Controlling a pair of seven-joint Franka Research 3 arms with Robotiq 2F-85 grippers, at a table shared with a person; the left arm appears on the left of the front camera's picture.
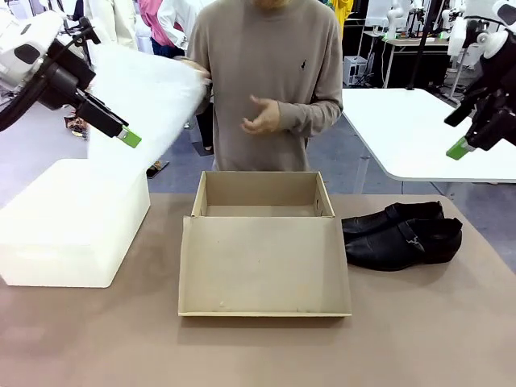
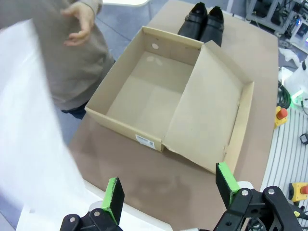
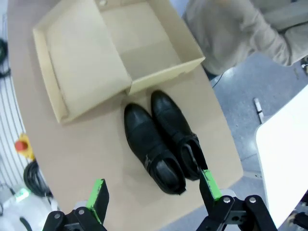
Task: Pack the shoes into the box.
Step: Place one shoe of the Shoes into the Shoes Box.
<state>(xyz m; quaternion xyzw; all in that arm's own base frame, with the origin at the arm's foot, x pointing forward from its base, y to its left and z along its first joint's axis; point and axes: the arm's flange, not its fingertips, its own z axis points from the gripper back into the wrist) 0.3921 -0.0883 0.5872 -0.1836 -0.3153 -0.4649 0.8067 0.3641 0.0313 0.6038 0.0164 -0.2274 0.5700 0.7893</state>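
The shoes (image 1: 403, 234) touch near the bench's (image 1: 451, 339) right edge; my left tool (image 2: 169, 178) and right tool (image 3: 153, 183) gape empty, and glossy leather may slip.

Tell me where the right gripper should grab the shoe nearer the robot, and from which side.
Take its heel rim from above with the right gripper: one finger inside the opening, one behind the heel. The nearer shoe stands upright against its twin, so a finger probably won't fit between them; the heel end, away from the box, is free.
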